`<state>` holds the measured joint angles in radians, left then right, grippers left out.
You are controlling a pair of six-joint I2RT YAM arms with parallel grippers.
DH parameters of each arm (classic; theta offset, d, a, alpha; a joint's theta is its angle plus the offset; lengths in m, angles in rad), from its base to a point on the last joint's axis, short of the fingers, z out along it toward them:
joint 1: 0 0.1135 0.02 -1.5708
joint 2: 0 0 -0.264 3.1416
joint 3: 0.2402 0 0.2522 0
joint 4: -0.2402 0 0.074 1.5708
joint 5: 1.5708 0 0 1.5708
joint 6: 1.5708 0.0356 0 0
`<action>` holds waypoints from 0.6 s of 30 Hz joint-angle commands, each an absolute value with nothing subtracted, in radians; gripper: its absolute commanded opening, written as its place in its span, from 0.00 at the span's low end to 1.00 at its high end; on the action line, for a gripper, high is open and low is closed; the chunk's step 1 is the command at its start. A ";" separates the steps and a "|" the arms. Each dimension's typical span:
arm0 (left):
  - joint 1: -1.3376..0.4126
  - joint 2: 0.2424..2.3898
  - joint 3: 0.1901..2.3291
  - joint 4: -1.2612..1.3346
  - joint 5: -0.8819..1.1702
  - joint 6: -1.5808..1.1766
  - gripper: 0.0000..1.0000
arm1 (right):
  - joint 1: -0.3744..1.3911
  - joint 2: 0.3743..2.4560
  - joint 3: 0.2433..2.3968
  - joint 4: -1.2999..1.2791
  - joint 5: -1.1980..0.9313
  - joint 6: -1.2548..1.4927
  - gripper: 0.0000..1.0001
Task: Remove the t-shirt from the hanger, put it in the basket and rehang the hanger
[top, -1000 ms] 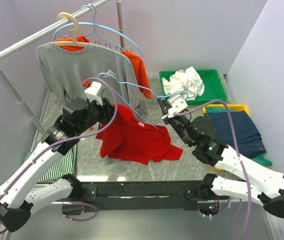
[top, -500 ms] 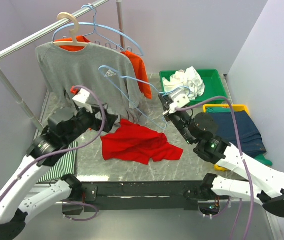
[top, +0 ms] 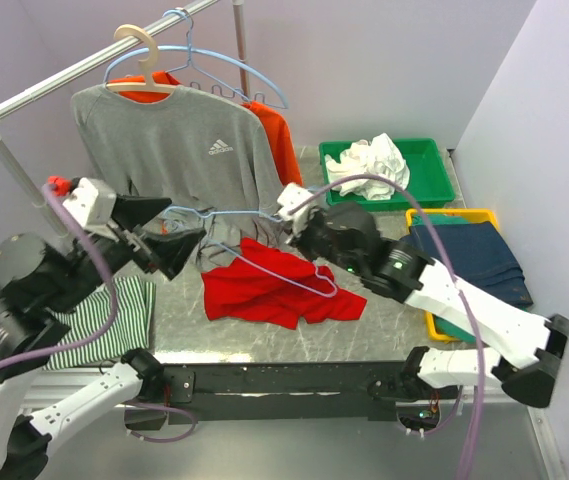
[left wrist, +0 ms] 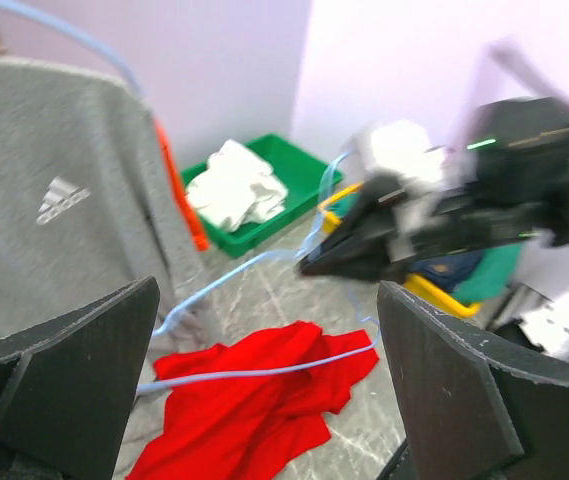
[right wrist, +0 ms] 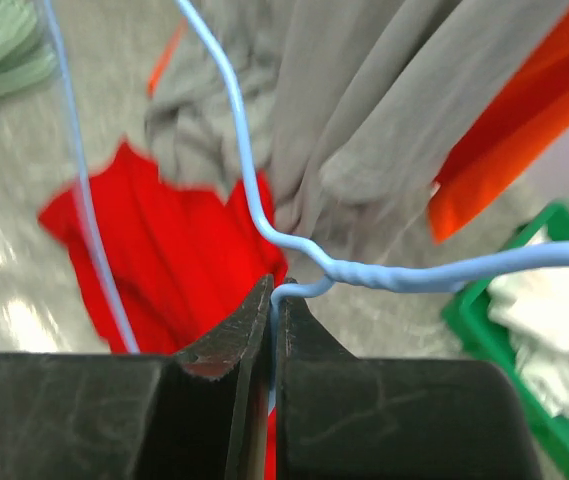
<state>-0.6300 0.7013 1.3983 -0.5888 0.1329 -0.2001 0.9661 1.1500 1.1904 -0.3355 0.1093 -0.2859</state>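
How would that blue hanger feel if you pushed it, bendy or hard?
Probably bendy and springy: the blue hanger is just thin wire. Likely light too, since the right end effector holds it up by pinching one small bit. It might swing or twist from that single pinch.

The t-shirt (top: 264, 290) was soft, matt red cloth, creased all over. The wire hanger (right wrist: 247, 185) was thin wire under a smooth pale-blue coating, faintly glossy, with the strands wound tight at its neck. The right gripper (right wrist: 272, 290) looked like black matt plastic, slightly rough along the edges, and the left gripper (left wrist: 264, 300) had the same dull, grainy black finish. The table (top: 176, 320) had a grey marbled, stone-like top, polished enough to throw back bright spots of light. The sweatshirt (top: 164, 140) was matt grey knit cloth. The rail (top: 64, 75) was bare shiny metal, and the wooden hanger (top: 139, 45) on it looked pale and smooth. The tray (top: 432, 165) was glossy green plastic, holding crumpled white cloth (top: 369, 160).
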 commanded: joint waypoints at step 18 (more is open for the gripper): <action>-0.634 0.810 1.289 -0.718 0.476 -0.074 0.96 | 1.057 1.089 1.285 -0.545 0.009 -0.420 0.00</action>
<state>-0.6300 0.8543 1.2785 -0.7311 0.3542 -0.1036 1.0504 1.1393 1.2335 -0.5476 0.0315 -0.3893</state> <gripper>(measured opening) 0.966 0.048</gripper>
